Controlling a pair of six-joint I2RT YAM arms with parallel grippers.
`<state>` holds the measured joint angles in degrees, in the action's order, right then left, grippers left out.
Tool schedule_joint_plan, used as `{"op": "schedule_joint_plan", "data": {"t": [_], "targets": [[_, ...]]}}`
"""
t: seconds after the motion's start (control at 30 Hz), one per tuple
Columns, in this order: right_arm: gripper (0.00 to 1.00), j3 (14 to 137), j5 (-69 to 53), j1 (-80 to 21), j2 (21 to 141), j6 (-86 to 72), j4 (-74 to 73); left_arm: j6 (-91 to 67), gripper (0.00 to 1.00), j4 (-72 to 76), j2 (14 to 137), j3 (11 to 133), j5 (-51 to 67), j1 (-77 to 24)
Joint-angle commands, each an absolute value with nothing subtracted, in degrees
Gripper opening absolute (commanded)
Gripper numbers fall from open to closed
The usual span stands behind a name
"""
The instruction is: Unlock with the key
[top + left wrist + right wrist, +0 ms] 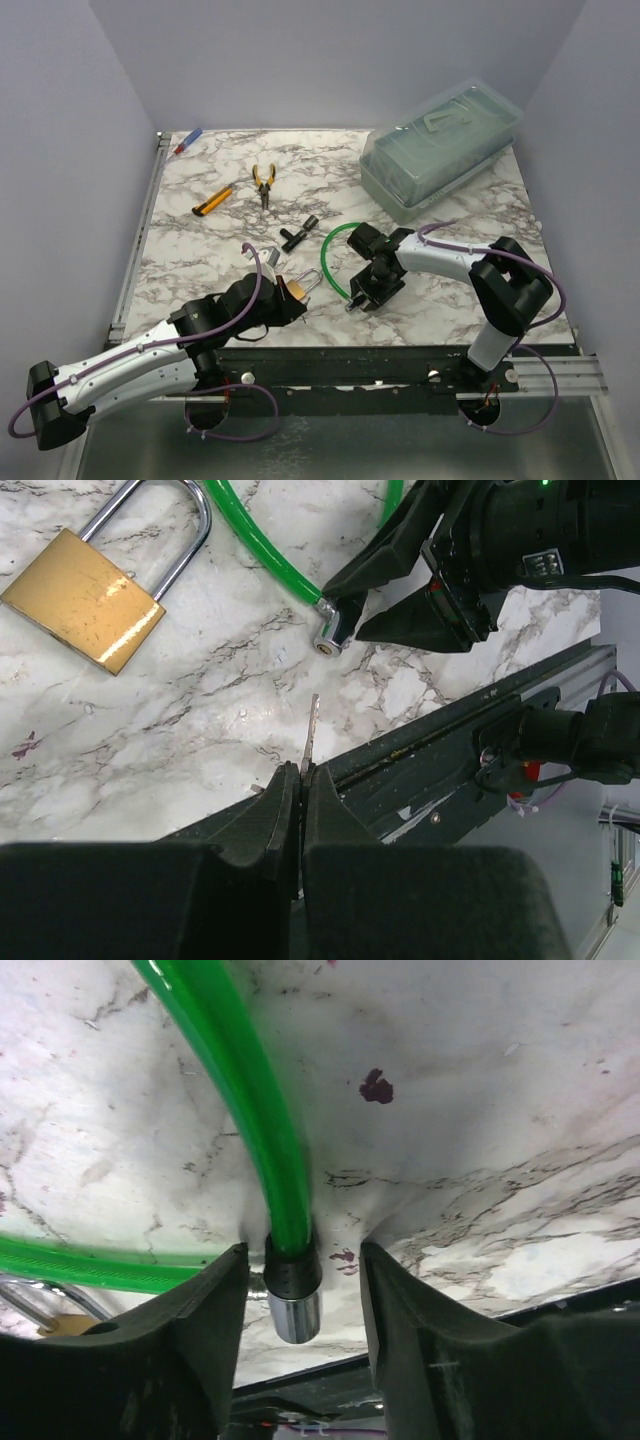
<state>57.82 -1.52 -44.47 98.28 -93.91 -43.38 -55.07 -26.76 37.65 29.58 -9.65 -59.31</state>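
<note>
My left gripper [302,775] is shut on the tiny silver key [311,732]; its blade sticks out forward over the marble, near the table's front edge. The brass padlock [85,600] with its silver shackle lies flat to the upper left, apart from the key. It also shows in the top view [300,287], just beyond my left gripper [290,303]. My right gripper [302,1255] is open, its fingers either side of the silvery end [294,1305] of the green cable [240,1080], not gripping it. In the top view the right gripper [358,295] is right of the padlock.
Yellow-handled pliers [264,183], a yellow utility knife [212,200] and a black T-shaped piece [297,234] lie farther back. A clear plastic container [440,150] stands at the back right. A red and blue pen [187,141] lies at the back left corner.
</note>
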Motion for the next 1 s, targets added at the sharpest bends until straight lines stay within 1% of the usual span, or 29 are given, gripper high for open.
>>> {"op": "schedule_joint_plan", "data": {"t": [0.0, 0.07, 0.1, 0.17, 0.23, 0.5, 0.63, 0.73, 0.83, 0.97], "targets": [[0.41, 59.11, 4.23, -45.26, 100.53, -96.03, -46.88, -55.64, 0.0, -27.06, 36.94, 29.09, -7.76, -58.98], [0.17, 58.49, 4.67, -45.26, 100.3, -96.11, -46.22, -55.71, 0.0, -26.68, 37.19, 28.94, -7.44, -59.02], [0.14, 57.62, 4.49, -45.26, 99.91, -96.23, -45.1, -55.73, 0.0, -26.36, 37.38, 28.85, -7.14, -59.01], [0.1, 55.32, 3.92, -45.26, 98.73, -96.54, -42.36, -55.64, 0.0, -25.4, 37.72, 28.47, -6.39, -58.96], [0.02, 53.7, 3.69, -45.26, 97.44, -96.34, -40.21, -55.65, 0.0, -24.11, 37.75, 27.55, -5.51, -58.95], [0.0, 53.77, 4.94, -45.26, 93.33, -93.33, -37.92, -55.77, 0.0, -15.86, 36.45, 23.19, -0.86, -58.91], [0.0, 51.61, 2.84, -45.26, 90.6, -90.92, -31.89, -55.77, 0.0, -10.56, 36.67, 20.72, -0.13, -58.86], [0.0, 49.07, 1.63, -45.26, 88.24, -88.76, -26.92, -56.31, 0.0, -5.09, 38.58, 18.5, 2.68, -58.27], [0.0, 48.54, 1.86, -45.26, 86.72, -86.68, -25.98, -56.9, 0.0, 0.58, 41.32, 16.34, 5.44, -57.25], [0.0, 47.26, 1.81, -45.26, 84.47, -84.71, -24.48, -57.39, 0.0, 12.81, 44.18, 12.06, 9.75, -55.62]]}}
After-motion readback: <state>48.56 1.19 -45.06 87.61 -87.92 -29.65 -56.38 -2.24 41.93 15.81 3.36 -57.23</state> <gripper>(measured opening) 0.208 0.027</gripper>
